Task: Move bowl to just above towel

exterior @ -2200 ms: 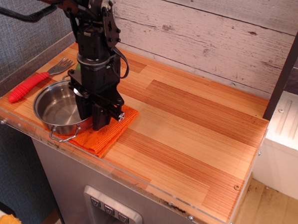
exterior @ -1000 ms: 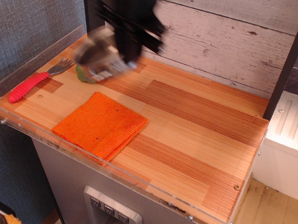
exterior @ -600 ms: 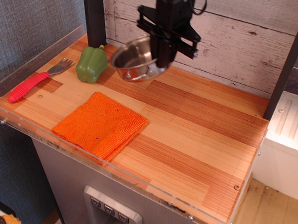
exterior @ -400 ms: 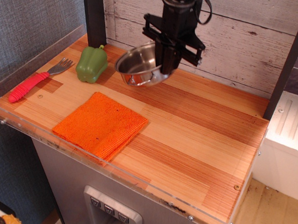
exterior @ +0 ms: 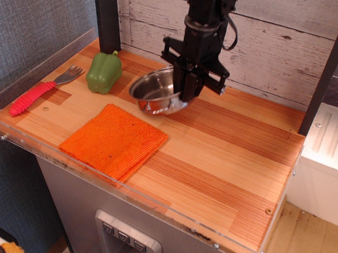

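The shiny steel bowl (exterior: 155, 92) sits low over the wooden counter, just behind the far corner of the towel, close to or touching the surface. My gripper (exterior: 186, 95) comes down from above and is shut on the bowl's right rim. The bright orange towel (exterior: 114, 140) lies flat at the front left of the counter, bare, with a small gap between it and the bowl.
A green bell pepper (exterior: 104, 72) stands left of the bowl. A fork with a red handle (exterior: 37, 94) lies at the left edge. A whitewashed plank wall (exterior: 275, 47) rises behind, with a dark post (exterior: 107, 15) at the back left. A clear acrylic lip (exterior: 87, 176) lines the front edge.
The bowl was lifted off the towel, carried back and right, then lowered from mid-air toward the counter behind the towel. The pepper, hidden before, now shows.
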`<move>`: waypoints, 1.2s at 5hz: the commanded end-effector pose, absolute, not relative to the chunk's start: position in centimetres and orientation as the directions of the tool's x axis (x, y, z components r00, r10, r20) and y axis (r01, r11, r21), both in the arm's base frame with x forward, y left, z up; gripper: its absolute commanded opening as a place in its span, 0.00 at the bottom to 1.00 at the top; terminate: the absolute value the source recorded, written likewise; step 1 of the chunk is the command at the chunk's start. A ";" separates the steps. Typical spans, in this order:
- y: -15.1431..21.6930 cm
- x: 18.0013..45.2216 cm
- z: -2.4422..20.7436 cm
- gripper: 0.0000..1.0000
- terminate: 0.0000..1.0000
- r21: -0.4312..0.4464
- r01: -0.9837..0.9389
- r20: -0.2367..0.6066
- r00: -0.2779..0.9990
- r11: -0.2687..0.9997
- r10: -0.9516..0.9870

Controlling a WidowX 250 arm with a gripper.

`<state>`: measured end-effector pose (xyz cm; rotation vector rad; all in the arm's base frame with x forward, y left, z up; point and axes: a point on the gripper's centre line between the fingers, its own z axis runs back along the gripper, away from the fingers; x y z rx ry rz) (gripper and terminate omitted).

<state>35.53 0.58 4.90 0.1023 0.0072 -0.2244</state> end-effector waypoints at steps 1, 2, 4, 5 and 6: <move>2.1 35.7 7.6 1.00 0.00 0.069 0.156 0.091 0.983 0.985 -0.162; 3.8 34.2 12.6 1.00 0.00 0.078 0.098 0.204 0.973 0.992 -0.112; 6.7 28.2 18.0 1.00 0.00 0.080 0.051 0.275 0.959 0.996 -0.071; 8.0 26.8 17.3 1.00 0.00 0.069 0.045 0.236 0.970 0.997 -0.060; 8.4 26.4 16.2 1.00 0.00 0.045 0.037 0.191 0.981 0.998 -0.045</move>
